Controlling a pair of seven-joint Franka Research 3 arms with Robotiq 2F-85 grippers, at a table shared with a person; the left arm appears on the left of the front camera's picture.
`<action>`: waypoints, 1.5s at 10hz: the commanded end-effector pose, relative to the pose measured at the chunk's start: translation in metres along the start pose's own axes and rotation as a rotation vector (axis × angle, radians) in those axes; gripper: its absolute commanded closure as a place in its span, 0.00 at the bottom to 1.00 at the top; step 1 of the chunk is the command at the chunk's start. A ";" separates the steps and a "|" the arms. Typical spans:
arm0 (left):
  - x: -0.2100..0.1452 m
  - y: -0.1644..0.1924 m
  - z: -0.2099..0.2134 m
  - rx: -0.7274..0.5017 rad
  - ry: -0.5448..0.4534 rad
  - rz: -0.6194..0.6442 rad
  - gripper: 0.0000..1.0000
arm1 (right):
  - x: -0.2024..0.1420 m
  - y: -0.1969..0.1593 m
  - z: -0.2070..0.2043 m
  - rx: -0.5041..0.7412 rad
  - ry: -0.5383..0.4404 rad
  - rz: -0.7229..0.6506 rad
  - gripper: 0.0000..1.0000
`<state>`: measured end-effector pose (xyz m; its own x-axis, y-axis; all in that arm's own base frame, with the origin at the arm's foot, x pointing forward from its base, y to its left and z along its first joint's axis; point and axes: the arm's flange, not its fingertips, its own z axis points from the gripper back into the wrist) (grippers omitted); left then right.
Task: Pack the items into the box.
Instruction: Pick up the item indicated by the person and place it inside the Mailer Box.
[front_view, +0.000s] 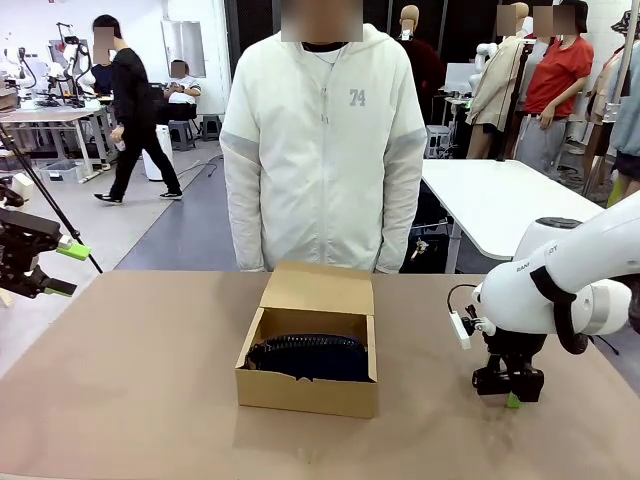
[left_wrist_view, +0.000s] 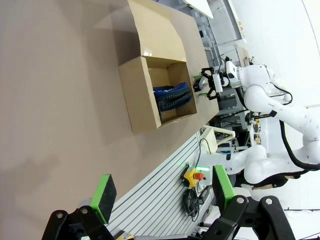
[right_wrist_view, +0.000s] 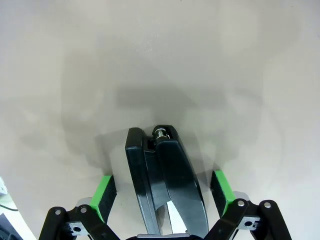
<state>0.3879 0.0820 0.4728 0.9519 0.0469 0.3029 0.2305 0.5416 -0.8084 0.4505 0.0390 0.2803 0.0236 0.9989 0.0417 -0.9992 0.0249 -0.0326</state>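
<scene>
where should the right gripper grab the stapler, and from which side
Grip the stapler across its long body, mid-length, coming straight down from above. It lies lengthwise between the right gripper's open jaws on the table, long flanks facing the green pads.

The table (front_view: 130, 350) has a plain brown top. At its far side stands a person (front_view: 322, 170) in a white zipped jacket (with a grey "74" on the chest). Behind, at the right, is a white table (front_view: 500, 200). Far left, another person (front_view: 130, 110) in black is in mid-step. The left wrist view shows a red emergency button (left_wrist_view: 199, 176) by a slotted metal plate (left_wrist_view: 150, 200).
</scene>
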 end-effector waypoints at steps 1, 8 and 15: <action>-0.002 0.001 0.003 -0.007 0.008 -0.013 0.00 | -0.006 0.000 -0.006 0.011 -0.032 0.033 0.44; -0.002 0.001 0.003 -0.007 0.008 -0.013 0.00 | -0.012 0.002 0.002 0.040 -0.015 0.028 1.00; -0.002 0.001 0.003 -0.007 0.008 -0.013 0.00 | -0.005 0.004 0.032 0.125 -0.029 0.018 1.00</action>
<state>0.3879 0.0820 0.4728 0.9519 0.0468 0.3029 0.2306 0.5416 -0.8084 0.4432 0.0327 0.2927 0.0086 0.9988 0.0485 -0.9989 0.0063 0.0463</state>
